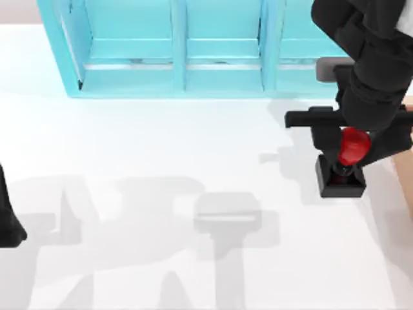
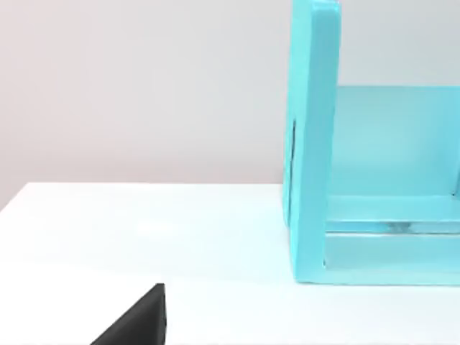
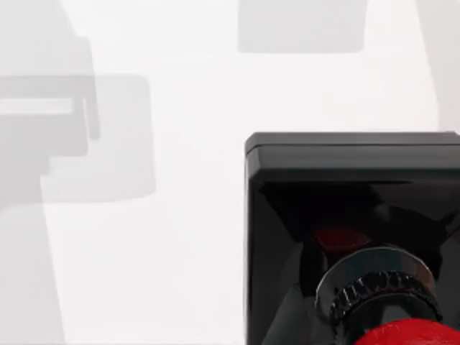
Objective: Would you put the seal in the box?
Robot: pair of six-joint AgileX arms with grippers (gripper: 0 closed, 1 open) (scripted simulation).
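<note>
A white counter (image 1: pixel 161 161) is below the seal (image 1: pixel 345 161); the right gripper (image 1: pixel 352 147) is at its knob, jaws' state unclear. Boxing still remaining; left gripper (image 1: pixel 10 226) parked.

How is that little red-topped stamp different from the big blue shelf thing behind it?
The seal is small, while the turquoise shelf unit is large and spans much of the table's far side. The seal is red-knobbed on a black square base; the shelf unit is one pale blue colour. The seal is solid, under the right gripper; the shelf unit is open-fronted with compartments, and nothing is near it. The shelf unit is on the white table; whether the seal rests there or is held is unclear.
</note>
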